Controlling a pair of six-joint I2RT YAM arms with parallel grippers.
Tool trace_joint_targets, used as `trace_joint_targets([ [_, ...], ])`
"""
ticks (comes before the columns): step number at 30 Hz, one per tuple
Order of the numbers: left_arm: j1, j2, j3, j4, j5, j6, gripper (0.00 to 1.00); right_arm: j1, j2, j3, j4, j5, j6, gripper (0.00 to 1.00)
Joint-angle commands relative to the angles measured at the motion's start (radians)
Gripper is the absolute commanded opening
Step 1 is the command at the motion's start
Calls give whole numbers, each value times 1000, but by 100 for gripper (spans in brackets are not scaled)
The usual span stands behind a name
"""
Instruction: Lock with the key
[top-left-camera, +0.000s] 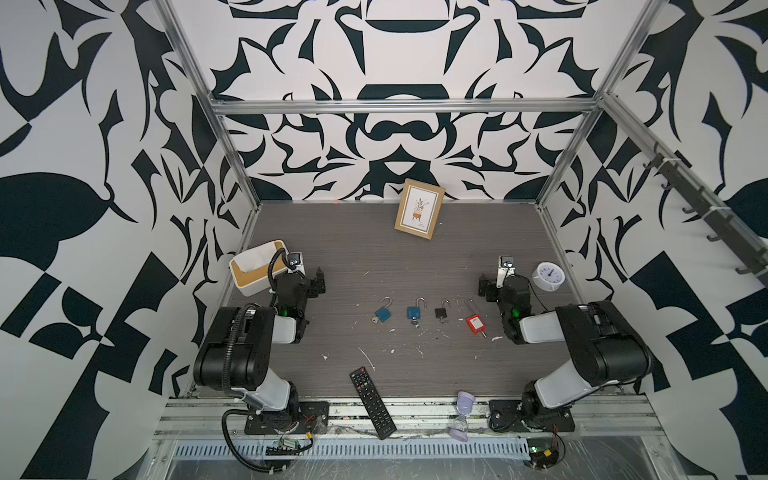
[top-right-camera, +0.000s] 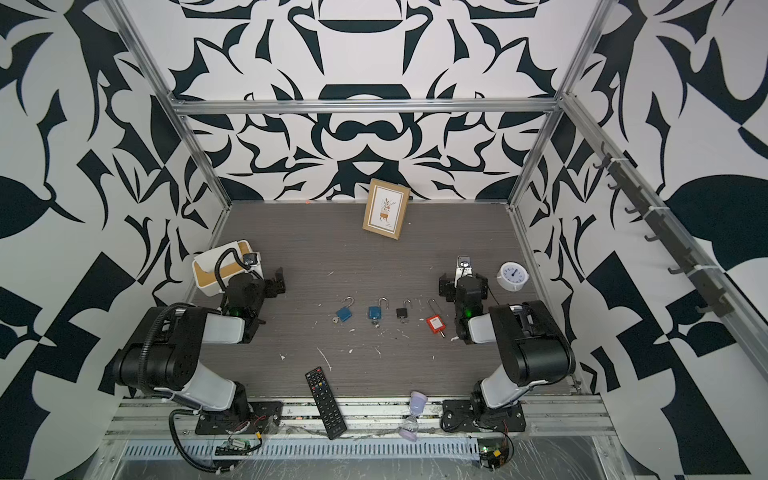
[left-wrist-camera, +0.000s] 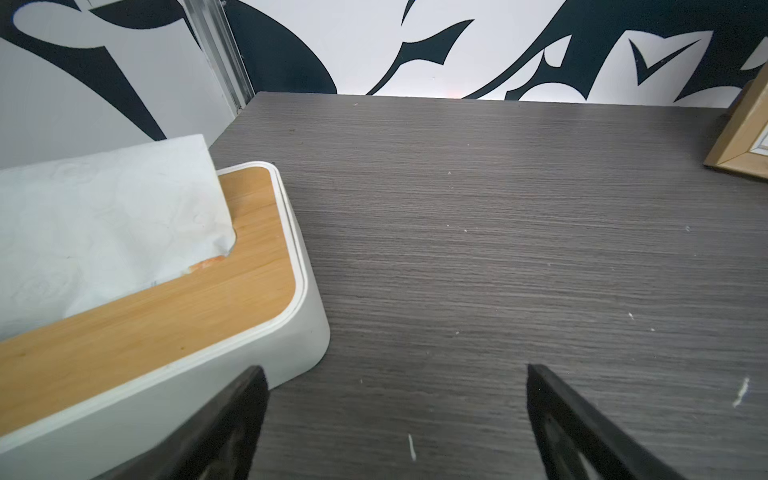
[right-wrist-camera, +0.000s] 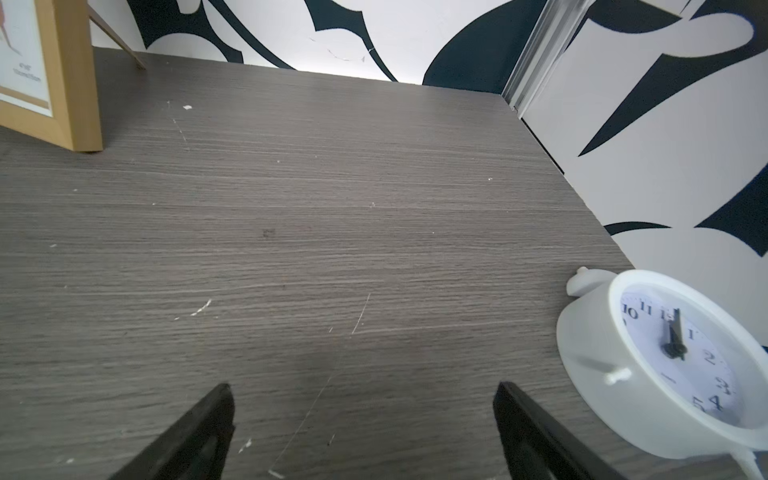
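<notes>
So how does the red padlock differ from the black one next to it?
The red padlock has a long, thin shackle; the black padlock has a short one. The red padlock's body is larger than the black padlock's. Both lie flat with their shackles open.

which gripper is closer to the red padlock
Right. The right gripper sits just behind and right of the red padlock; the left gripper is far to its left.
</notes>
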Motion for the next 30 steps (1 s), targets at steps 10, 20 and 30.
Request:
trace_joint_targets([
  [10,-2,3,6,10,0,8,100,-6,-16,16,14,-5,-8,99],
  [20,-10,7,6,12,-11,11,99,-9,-15,22,4,-16,-7,99],
  [30,-9,6,9,5,2,20,99,-10,-16,18,10,-9,-11,99],
])
